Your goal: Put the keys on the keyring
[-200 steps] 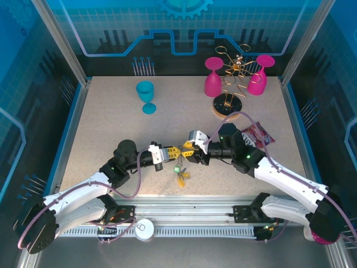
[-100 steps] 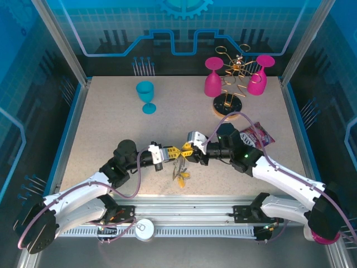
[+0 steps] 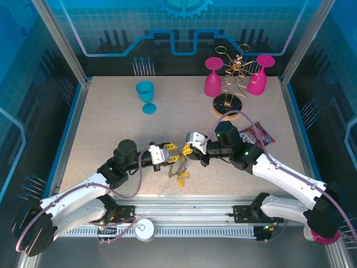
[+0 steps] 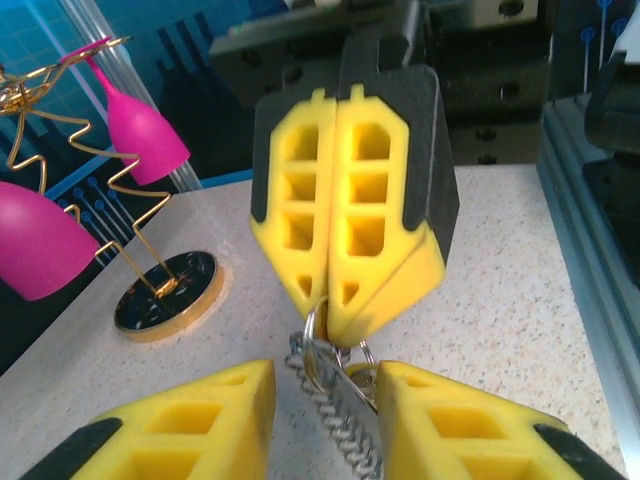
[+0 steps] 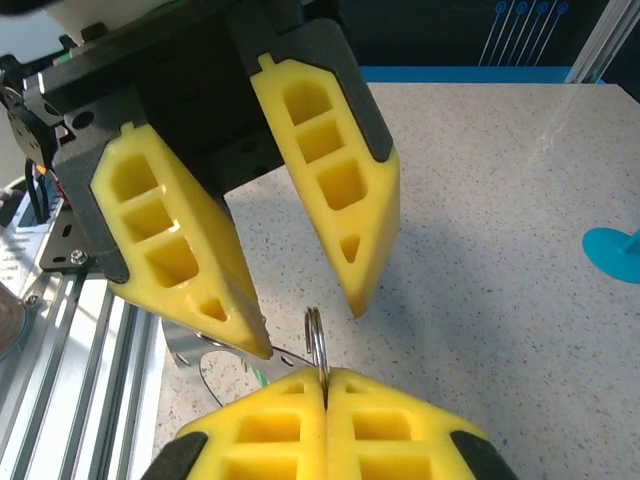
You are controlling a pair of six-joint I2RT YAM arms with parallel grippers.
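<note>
My right gripper (image 3: 187,151) (image 5: 325,378) is shut on a small silver split ring (image 5: 316,335) that stands up between its yellow pads. Below it hangs the keyring (image 4: 345,435), a grey chain-like strand, with the yellow-headed keys (image 3: 181,177) dangling just above the table. My left gripper (image 3: 172,151) (image 4: 325,385) faces the right one tip to tip, open. Its fingers (image 5: 175,255) straddle the ring and chain without touching them. A flat metal key blade (image 5: 215,355) with a green bit shows under the left finger. The green head is mostly hidden.
A blue goblet (image 3: 146,95) stands at the back left. Two pink goblets (image 3: 212,78) hang on a gold wire rack (image 3: 230,104) with a round base at the back right. A red snack packet (image 3: 257,135) lies beside the right arm. The metal front rail (image 3: 184,215) runs close below the keys.
My left gripper was shut against the right gripper's tips and has opened. The hanging key bundle has swung slightly left. The right gripper has closed on the ring and has edged left.
</note>
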